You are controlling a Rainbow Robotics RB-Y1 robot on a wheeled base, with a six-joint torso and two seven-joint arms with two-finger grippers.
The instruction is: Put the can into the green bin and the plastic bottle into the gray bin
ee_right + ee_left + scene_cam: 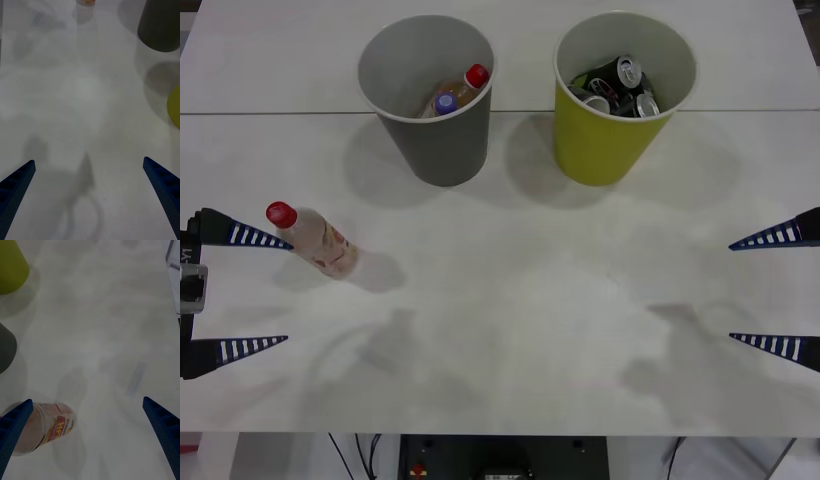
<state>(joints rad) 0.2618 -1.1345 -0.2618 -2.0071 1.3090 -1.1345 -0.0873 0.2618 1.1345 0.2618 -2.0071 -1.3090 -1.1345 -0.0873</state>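
Observation:
The plastic bottle (320,243) with its red cap stands on the white table at the left, close to the tip of one finger of my open left gripper (287,292). In the left wrist view the bottle (48,425) sits next to one finger of the left gripper (87,399), and nothing is held. My right gripper (732,291) hangs open at the right side, over bare table, with nothing between the fingers of the right gripper (88,160). Several cans (620,85) lie in the green bin (600,150). The gray bin (442,150) stands to its left.
Inside the gray bin are a small amber red-capped bottle (465,88) and a purple-capped bottle (444,103). Both bins stand at the back of the table (520,300). A seam crosses the table behind the bins.

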